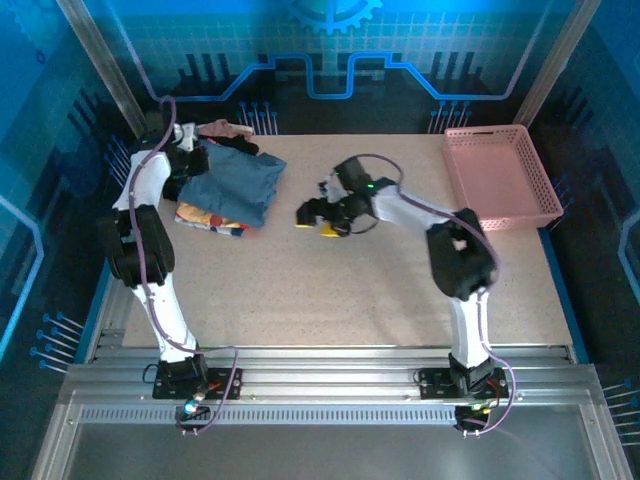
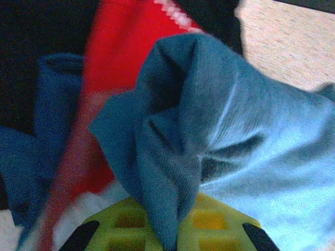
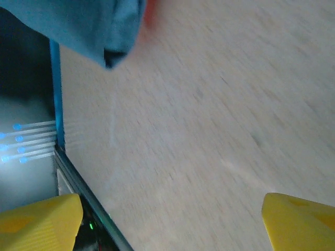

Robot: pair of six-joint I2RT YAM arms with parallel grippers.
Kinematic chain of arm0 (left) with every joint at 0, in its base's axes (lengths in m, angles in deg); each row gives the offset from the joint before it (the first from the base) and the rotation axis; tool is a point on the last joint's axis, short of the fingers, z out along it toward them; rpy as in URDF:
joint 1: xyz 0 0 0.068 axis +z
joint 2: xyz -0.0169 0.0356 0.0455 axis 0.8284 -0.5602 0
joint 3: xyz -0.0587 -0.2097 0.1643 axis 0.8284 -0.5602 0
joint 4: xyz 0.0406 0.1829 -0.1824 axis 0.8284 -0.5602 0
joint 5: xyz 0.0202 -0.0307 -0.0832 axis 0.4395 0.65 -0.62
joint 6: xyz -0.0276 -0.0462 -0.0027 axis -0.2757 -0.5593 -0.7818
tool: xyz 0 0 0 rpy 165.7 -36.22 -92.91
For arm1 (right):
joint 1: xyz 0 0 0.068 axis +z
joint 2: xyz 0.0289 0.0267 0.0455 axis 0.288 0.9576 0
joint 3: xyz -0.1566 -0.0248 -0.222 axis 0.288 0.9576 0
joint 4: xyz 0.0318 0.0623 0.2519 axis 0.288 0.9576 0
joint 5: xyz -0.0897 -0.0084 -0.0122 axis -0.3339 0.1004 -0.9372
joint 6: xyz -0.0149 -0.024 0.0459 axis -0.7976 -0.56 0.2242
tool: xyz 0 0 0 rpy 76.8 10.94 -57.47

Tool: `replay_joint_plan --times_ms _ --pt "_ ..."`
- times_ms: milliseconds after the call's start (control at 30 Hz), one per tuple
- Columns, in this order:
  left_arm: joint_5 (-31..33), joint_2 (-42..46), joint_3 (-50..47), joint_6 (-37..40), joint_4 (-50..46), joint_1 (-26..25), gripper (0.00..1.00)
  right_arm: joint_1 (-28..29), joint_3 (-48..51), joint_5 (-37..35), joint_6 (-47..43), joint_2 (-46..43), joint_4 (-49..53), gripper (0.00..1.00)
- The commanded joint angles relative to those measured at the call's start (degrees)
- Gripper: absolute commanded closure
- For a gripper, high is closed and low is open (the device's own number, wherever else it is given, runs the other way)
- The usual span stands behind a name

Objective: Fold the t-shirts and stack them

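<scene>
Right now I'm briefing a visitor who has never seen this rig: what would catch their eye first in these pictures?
Probably the crumpled heap of cloth t-shirts at the far left of the table, a slate-blue shirt on top with red cloth beneath. Next, the pink plastic lattice basket at the far right, and the right gripper hanging open over the table's bare middle, yellow fingertips apart.

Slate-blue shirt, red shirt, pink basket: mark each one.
slate-blue shirt (image 1: 236,184), top external view, middle of the cloth.
red shirt (image 2: 125,47), left wrist view, red cloth behind blue fold.
pink basket (image 1: 497,178), top external view, bare lattice floor.
</scene>
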Motion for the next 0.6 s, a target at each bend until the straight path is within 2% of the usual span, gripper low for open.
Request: replay_joint_plan --times_ms 0,33,67,133,200,300,367,500,567 --pt "-6.48 -5.33 6.24 -4.34 1.19 2.68 0.9 2.22 -14.53 -2.91 10.43 12.22 -0.9 0.1" --pt "-7.3 -6.61 7.01 -4.98 1.37 3.27 0.8 2.61 -19.38 -3.43 11.29 15.69 -0.25 0.1" --pt "-7.05 -7.76 8.08 -5.74 1.48 3.76 0.75 2.96 -25.49 -3.74 11.82 19.54 1.09 0.1" --pt "-6.57 -9.42 10.32 -7.9 1.05 4.81 0.53 3.36 -36.96 -3.95 13.18 27.15 3.63 0.09" --pt "-8.54 -9.22 10.8 -10.42 2.02 5.72 0.4 3.37 -45.88 -3.93 15.56 32.77 4.25 0.09" --pt "-10.83 -7.61 9.7 -14.38 3.21 7.25 0.26 3.58 -52.13 -5.45 19.87 38.07 -0.08 0.09" --pt "-12.86 -5.31 5.95 -16.84 4.83 8.88 0.12 3.76 -53.57 -6.45 22.31 40.29 -2.65 0.09" --pt "-15.23 0.6 -9.08 -20.89 15.28 13.89 0.03 4.71 -55.24 -7.81 25.89 43.21 -7.51 0.08" --pt "-17.05 0.31 -11.35 -22.18 16.81 16.2 0.02 5.23 -57.17 -8.61 26.1 44.54 -7.42 0.08"
